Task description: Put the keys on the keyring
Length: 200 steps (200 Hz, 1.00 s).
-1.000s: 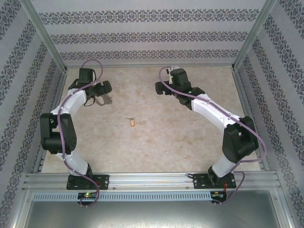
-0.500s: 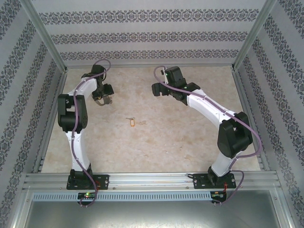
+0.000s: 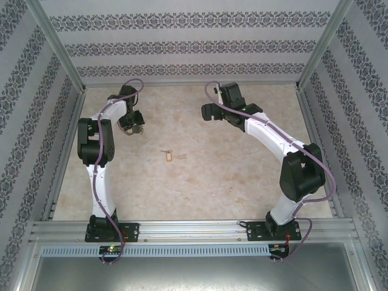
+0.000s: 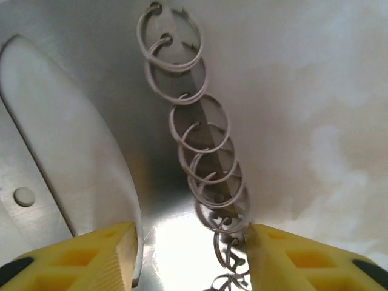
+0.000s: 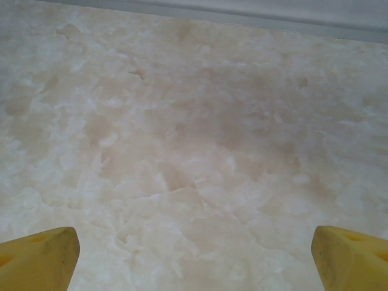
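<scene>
**Item 1. Keyring** (image 4: 213,182): we record it as a silvery metal plate with split rings along its edge at the far left of the bench (image 3: 242,182). In the left wrist view its long axis runs straight out from the left gripper (image 4: 191,242), slanting slightly leftward. The near end sits between the yellow fingers (image 4: 91,257), against the one on the right of that view and apart from the other. We log these fingers as partly spread, not pinching. The plate lies flat on the bench.

**Item 2. Right gripper** (image 3: 208,112): its fingers are spread wide above the marbled bench.

**Item 3. Yellow tag** (image 3: 168,156): it lies mid-bench, well apart from both grippers.
</scene>
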Motion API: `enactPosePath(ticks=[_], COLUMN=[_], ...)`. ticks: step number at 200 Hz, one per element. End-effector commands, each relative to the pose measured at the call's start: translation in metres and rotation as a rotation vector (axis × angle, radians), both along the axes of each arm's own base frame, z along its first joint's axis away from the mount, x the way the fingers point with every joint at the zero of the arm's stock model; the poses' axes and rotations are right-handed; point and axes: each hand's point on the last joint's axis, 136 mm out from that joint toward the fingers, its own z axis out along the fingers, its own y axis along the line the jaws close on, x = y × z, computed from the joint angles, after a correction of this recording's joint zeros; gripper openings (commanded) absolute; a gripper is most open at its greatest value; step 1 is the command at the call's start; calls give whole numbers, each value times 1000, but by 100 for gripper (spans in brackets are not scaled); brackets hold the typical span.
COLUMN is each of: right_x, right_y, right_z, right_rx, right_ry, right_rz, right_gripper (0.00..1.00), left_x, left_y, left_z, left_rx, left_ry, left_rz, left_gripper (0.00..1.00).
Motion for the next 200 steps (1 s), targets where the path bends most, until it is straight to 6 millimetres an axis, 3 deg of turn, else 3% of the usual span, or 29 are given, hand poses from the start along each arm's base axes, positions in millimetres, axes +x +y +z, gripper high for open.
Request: enactPosePath(ticks=[1,25,83,135,168,200], right_x=[-6,-7,-18,-32,-22,-12], right_y=[-3,-5,-14,-32,-42,-55], right_z=[6,8,12,20,40,61], right_rx=[8,10,25,2,74,163], right_ry=[-2,-2,-7,-32,-68,-88], right_rz=[12,4,-36,-67,-61,-43], right_gripper=[98,98,98,98,98,98], left_x=[-19,-33,-84,-162,-211,-250], left_y=[-9,-12,-30,-50,-63,-103], left_z=[-4,-5,-5,0,4,5], left_rx=[-16,-37,-106,-112,-93,-133], left_ry=[47,53,91,162,198,280], left_rz=[-1,2,-6,-30,-36,-78], left_gripper=[49,43,43,44,45,45])
